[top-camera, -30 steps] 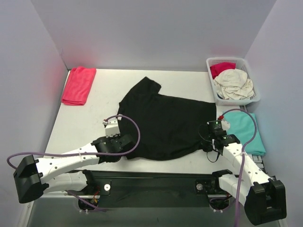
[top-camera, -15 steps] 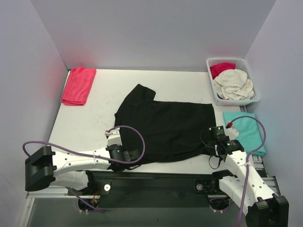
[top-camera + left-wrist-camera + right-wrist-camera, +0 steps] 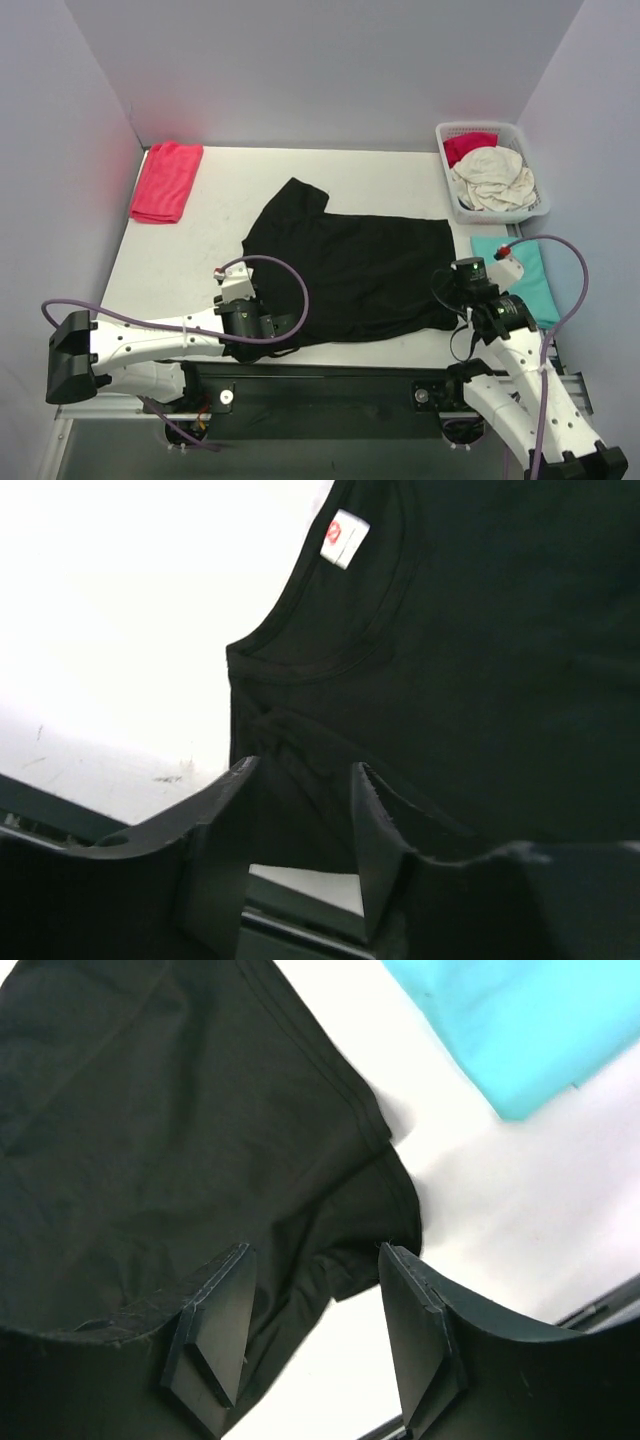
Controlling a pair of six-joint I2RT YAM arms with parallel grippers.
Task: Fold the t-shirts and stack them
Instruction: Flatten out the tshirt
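Note:
A black t-shirt (image 3: 350, 265) lies spread flat mid-table, one sleeve pointing to the far left. In the left wrist view its black cloth (image 3: 480, 660) shows a neckline with a white neck label (image 3: 345, 538). My left gripper (image 3: 268, 330) (image 3: 305, 810) is open over the shirt's near left edge, cloth lying loose between the fingers. My right gripper (image 3: 450, 308) (image 3: 315, 1310) is open over the crumpled near right corner (image 3: 150, 1110), gripping nothing. A teal t-shirt (image 3: 522, 275) (image 3: 510, 1020) lies folded at the right. A red t-shirt (image 3: 165, 180) lies folded at the far left.
A white lattice basket (image 3: 535, 205) at the far right corner holds a cream shirt (image 3: 492, 178) and a red one (image 3: 468, 145). Walls close in the table on three sides. The black near rail (image 3: 330, 385) runs just behind both grippers.
Both grippers dragged the black shirt toward the near edge, flattening it, then opened and let go. The right arm has drawn back to the right.

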